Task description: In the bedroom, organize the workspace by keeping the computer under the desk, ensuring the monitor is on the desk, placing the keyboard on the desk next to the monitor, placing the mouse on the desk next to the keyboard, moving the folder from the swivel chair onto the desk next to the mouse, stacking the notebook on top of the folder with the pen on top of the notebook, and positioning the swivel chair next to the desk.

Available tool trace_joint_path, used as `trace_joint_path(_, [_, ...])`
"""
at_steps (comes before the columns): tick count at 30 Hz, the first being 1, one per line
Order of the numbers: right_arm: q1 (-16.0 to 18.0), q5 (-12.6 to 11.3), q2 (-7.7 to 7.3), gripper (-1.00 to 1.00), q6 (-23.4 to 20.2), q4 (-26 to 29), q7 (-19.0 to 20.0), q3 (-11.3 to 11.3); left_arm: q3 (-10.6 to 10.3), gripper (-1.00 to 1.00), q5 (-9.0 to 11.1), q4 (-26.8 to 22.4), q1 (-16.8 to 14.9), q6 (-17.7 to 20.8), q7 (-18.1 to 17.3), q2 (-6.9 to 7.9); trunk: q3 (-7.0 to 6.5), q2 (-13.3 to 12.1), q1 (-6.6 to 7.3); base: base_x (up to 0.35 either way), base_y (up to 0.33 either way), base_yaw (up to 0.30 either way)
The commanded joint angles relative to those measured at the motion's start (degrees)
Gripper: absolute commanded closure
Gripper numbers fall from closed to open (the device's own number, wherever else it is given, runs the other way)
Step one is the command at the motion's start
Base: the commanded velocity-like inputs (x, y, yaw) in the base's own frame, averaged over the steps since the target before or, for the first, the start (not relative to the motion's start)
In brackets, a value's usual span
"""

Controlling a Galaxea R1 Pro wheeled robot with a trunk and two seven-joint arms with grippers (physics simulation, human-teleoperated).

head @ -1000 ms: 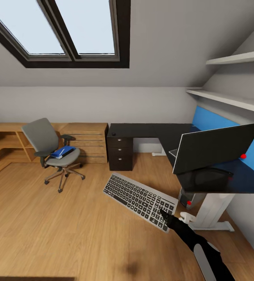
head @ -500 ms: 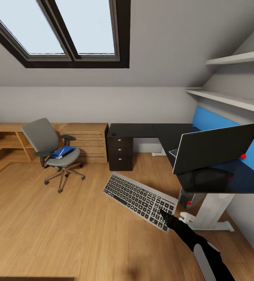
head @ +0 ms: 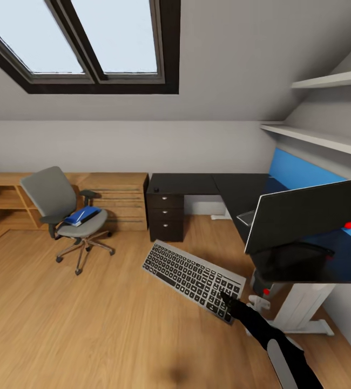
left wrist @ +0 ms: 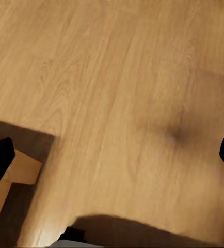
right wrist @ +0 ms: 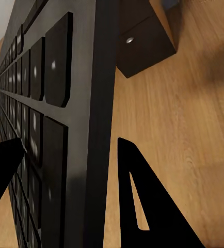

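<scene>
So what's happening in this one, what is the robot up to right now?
The right gripper holds the keyboard by one end, clamped between its fingers, carrying it above the wood floor near the desk. The monitor already stands on the desk, and the computer sits underneath. The folder lies on the swivel chair across the room. The left gripper hangs open over bare floor.

My claw (head: 225, 297) is matt black plastic; the keyboard (head: 194, 273) has a brushed silvery frame, the floor (head: 62, 324) is smooth wood, and the desk (head: 240, 189) is glossy black.
</scene>
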State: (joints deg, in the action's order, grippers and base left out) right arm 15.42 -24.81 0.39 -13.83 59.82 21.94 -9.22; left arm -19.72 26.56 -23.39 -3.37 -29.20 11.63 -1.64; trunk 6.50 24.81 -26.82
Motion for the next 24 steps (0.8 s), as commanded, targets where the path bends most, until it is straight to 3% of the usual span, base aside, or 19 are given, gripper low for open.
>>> trace_joint_path(1, [0.0,-0.8,0.04,1.00,-0.6,0.0,0.4,-0.2,-0.5,-1.00,0.2,0.0,-0.1,-0.6,0.5,0.16,0.11,0.1,-0.06,0.311,0.000,0.000])
trace_joint_path(5, [0.0,-0.8,0.04,1.00,-0.6,0.0,0.4,-0.2,-0.4,-1.00,0.2,0.0,-0.1,-3.3,0.6,0.79,0.11,0.1,-0.06,0.325,0.011,0.000])
trace_joint_path(12, [0.0,-0.8,-0.01,1.00,-0.6,0.0,0.4,-0.2,-0.4,-1.00,0.2,0.2,-0.1,-4.2,0.7,1.40,0.11,0.1,-0.06,0.299,0.054,0.000])
trace_joint_path(18, [0.0,-0.7,-0.03,1.00,-0.6,0.0,0.4,-0.2,-0.4,-1.00,0.3,0.3,-0.1,-4.3,0.7,2.81,0.11,0.1,-0.06,0.089,-0.010,0.000])
trace_joint_path(24, [0.0,-0.8,-0.04,1.00,-0.6,-0.1,0.4,-0.3,-0.4,-1.00,0.3,0.4,-0.1,-4.3,0.7,3.09,0.11,0.1,-0.06,0.127,-0.001,0.000])
